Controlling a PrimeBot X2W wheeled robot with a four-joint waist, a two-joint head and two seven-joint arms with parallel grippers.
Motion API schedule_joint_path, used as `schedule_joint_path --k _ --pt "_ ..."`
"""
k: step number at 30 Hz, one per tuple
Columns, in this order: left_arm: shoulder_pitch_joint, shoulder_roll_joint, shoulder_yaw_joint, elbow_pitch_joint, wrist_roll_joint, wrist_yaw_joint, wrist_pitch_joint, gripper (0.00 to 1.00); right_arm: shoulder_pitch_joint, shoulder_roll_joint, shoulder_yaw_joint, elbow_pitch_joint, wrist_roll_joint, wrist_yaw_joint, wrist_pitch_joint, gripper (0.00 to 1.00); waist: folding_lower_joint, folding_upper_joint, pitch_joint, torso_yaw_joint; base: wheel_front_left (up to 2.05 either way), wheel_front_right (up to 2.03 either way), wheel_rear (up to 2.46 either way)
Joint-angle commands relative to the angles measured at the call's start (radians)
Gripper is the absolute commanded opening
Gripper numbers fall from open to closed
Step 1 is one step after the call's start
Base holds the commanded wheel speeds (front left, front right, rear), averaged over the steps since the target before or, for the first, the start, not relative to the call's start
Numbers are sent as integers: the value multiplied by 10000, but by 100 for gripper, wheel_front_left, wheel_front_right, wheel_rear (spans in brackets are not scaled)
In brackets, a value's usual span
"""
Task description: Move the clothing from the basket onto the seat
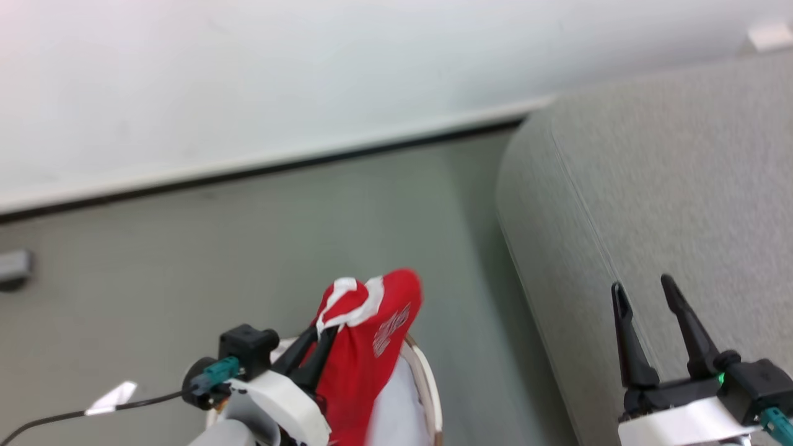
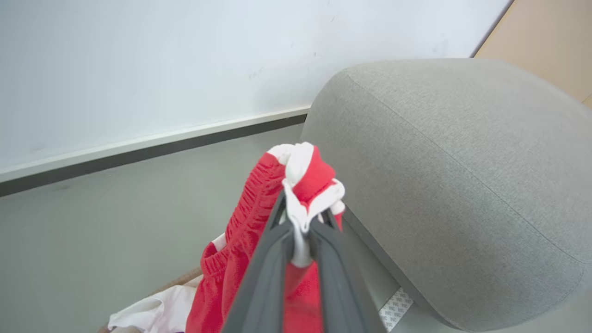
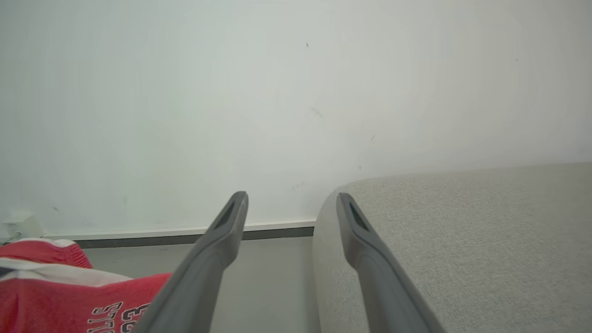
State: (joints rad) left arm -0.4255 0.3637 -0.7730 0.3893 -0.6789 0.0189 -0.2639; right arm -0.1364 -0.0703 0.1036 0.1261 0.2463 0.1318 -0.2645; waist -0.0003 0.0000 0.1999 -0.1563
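The left gripper (image 2: pixel 300 217) is clamped on the red, white-trimmed clothing (image 1: pixel 365 347), held above the oval white perforated basket (image 1: pixel 429 379). The right wrist view alone reads its 23. The right gripper (image 1: pixel 641 286), fingers apart, hangs above the light-grey woven seat (image 1: pixel 650 186) near its rounded edge, with bare grey floor (image 1: pixel 372 217) between basket and seat.

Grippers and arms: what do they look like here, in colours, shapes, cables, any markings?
The left gripper and right gripper each have two long, dark, tapering fingers on a black base, with a white wrist shell behind. A teal connector with a black cable sits by the left wrist; another teal one is on the right, near a small green light. I see no markings.
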Motion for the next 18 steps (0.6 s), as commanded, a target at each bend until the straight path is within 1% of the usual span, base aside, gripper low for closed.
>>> schedule_joint_path --k 1,7,8,11,18 --pt "241 225 146 -530 132 196 -5 0 261 -118 9 41 6 -21 0 100 3 0 -953 634 0 0 0" --pt "526 669 746 -2405 -38 921 15 0 741 -159 98 156 86 -21 2 100 3 0 -1674 818 0 0 0" --pt "526 669 746 -2405 -38 921 15 0 741 -159 98 156 86 -21 2 100 3 0 -1674 818 0 0 0" --pt "494 763 1046 -3256 -135 1276 57 0 962 -184 196 167 130 -21 2 100 3 0 -1926 869 0 0 0" --pt "149 701 1585 -4843 -274 2144 415 0 1171 -264 611 131 204 -21 2 100 3 0 -2172 901 0 0 0"
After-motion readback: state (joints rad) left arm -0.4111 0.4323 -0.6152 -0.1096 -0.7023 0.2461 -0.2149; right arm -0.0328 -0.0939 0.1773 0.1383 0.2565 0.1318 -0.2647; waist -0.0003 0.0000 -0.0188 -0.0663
